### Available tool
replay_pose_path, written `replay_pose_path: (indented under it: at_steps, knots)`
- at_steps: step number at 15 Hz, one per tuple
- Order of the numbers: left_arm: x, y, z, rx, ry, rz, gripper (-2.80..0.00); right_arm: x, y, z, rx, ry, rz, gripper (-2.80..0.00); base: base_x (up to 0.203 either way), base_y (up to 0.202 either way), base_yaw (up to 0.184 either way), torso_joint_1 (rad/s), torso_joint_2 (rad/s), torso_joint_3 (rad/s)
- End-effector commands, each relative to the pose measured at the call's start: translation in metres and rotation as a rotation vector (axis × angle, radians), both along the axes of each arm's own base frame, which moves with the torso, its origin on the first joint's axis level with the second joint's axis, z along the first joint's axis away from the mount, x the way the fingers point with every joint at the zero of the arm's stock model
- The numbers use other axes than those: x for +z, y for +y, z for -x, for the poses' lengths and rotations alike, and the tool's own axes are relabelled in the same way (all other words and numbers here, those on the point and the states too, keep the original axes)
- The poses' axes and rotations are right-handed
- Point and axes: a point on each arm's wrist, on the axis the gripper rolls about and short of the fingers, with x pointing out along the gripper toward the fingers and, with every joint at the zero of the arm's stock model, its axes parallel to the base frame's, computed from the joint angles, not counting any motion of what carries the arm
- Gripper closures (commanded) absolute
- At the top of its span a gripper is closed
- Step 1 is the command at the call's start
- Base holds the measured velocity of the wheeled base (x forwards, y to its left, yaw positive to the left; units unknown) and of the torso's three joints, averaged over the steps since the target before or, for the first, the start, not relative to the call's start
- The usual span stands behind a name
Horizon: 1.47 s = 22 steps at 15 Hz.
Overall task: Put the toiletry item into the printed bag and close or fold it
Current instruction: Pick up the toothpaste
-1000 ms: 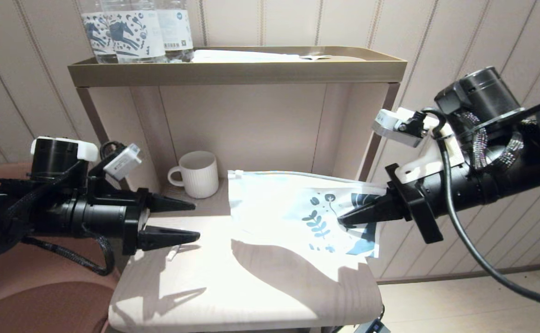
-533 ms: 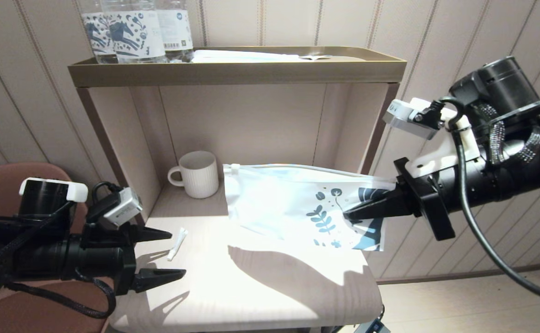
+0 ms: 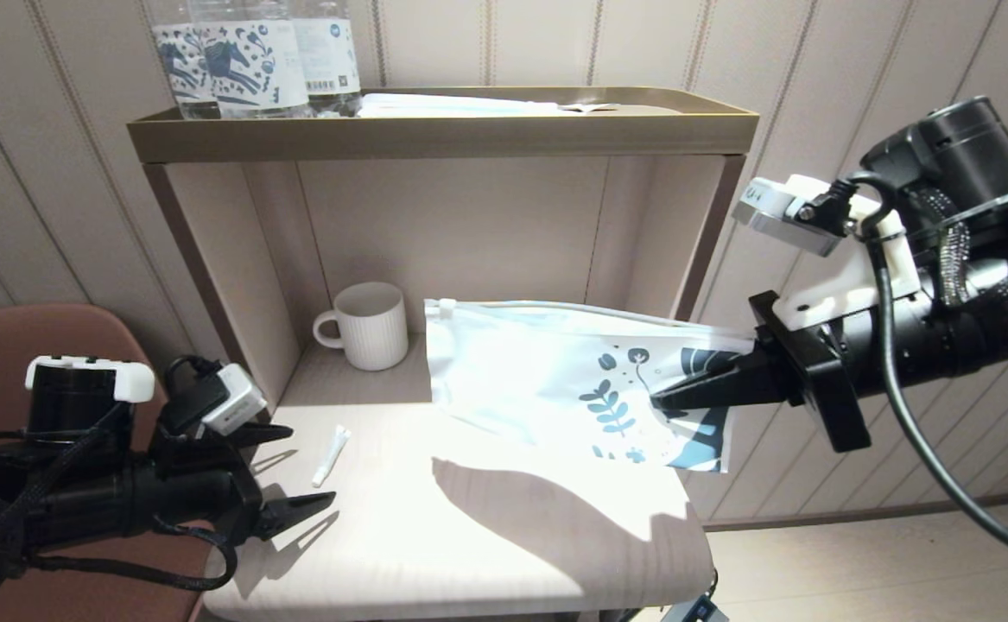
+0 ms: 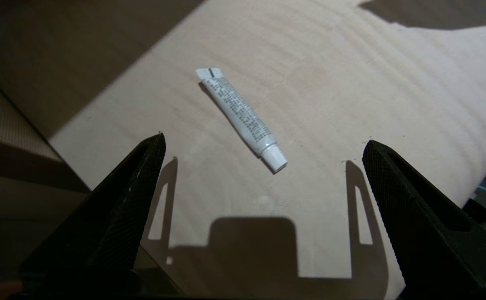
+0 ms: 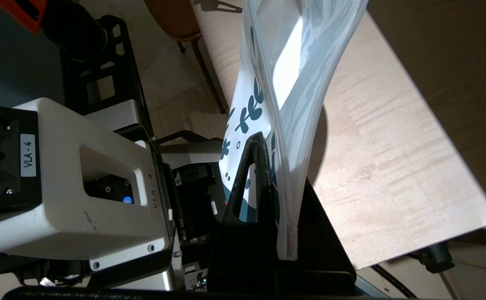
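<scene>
The toiletry item (image 3: 331,455) (image 4: 241,117) is a small white tube lying flat on the pale wooden table (image 3: 469,536), near its left side. My left gripper (image 3: 283,471) (image 4: 263,146) hovers open just left of the tube, nothing between its fingers, cap end pointing toward it. The printed bag (image 3: 555,380) (image 5: 284,83), white with a dark blue leaf print, hangs lifted above the table's right half. My right gripper (image 3: 668,399) (image 5: 263,141) is shut on its printed end. Its zip slider (image 3: 445,305) points left toward the mug.
A white ribbed mug (image 3: 368,326) stands at the back left under the shelf. Blue-printed water bottles (image 3: 244,56) and flat white packets (image 3: 469,105) sit on the brown shelf top (image 3: 443,134). A reddish chair (image 3: 20,363) is at the left.
My left gripper has moved left and down, toward the tube, staying open. My right gripper has stayed nearly still, holding the bag off the table.
</scene>
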Motion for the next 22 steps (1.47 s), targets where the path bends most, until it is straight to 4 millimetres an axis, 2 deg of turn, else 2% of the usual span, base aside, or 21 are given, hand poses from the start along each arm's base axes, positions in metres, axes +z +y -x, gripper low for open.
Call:
replay_pose_path:
  at_steps: [1, 6, 9, 10, 18, 22]
  knots:
    - [-0.01, 0.0, -0.003, 0.024, 0.018, -0.021, -2.8, 0.0, 0.0, 0.0, 0.003, -0.001, -0.002, 0.0, 0.0, 0.0, 0.0, 0.0, 0.0, 0.0]
    - [-0.024, -0.004, -0.019, 0.063, 0.009, -0.022, -2.8, 0.0, 0.0, -0.001, 0.004, 0.001, -0.002, 0.0, 0.0, 0.0, 0.0, 0.0, 0.0, 0.0]
    - [-0.025, -0.008, -0.019, 0.058, 0.015, -0.019, -2.8, 0.0, -0.002, -0.002, -0.005, 0.003, -0.002, 0.0, 0.0, 0.0, 0.0, 0.0, 0.0, 0.0]
    - [-0.026, -0.009, -0.019, 0.054, 0.018, -0.02, 0.0, 0.0, -0.002, -0.002, -0.005, 0.001, -0.003, 0.0, 0.0, 0.0, 0.0, 0.0, 0.0, 0.0]
    - [-0.023, -0.01, -0.019, 0.05, 0.005, -0.015, 0.0, 0.0, -0.004, 0.0, -0.009, 0.003, -0.004, 0.0, 0.0, 0.0, 0.0, 0.0, 0.0, 0.0]
    - [0.001, -0.01, -0.012, -0.005, -0.09, 0.063, 0.0, -0.003, -0.005, 0.005, -0.009, 0.017, 0.005, 0.0, 0.0, 0.0, 0.0, 0.0, 0.0, 0.0]
